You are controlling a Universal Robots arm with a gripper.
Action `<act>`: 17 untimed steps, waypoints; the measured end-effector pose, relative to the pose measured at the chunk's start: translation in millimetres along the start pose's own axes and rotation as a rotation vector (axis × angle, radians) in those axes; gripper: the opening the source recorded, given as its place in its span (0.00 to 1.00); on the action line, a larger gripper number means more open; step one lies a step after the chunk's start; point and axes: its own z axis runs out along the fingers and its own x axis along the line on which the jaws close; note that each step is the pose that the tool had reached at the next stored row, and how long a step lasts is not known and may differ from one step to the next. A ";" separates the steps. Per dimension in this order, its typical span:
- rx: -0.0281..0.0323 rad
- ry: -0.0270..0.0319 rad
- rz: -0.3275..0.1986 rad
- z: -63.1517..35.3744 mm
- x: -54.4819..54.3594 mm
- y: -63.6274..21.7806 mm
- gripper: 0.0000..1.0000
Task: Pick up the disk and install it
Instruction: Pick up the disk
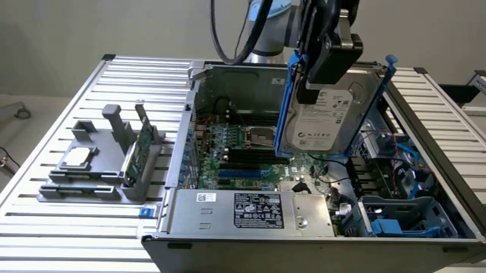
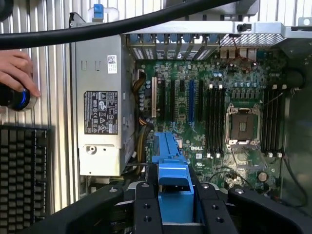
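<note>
Exterior view: we see the gripper clamped on the disk above an open computer case; slatted metal table, plain pale wall behind.

We see the disk lifted clear and upright over the middle of the open case, silver-grey face and white printed label turned to the near side. Its blue carrier frames both long edges, seen end-on from the wrist above the motherboard.
</note>
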 end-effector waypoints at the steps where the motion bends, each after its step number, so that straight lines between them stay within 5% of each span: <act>1: 0.0000 0.0000 0.000 0.0 3.0 -2.4 0.32; 17: 0.0000 0.0000 0.000 1.0 50.9 -39.9 0.32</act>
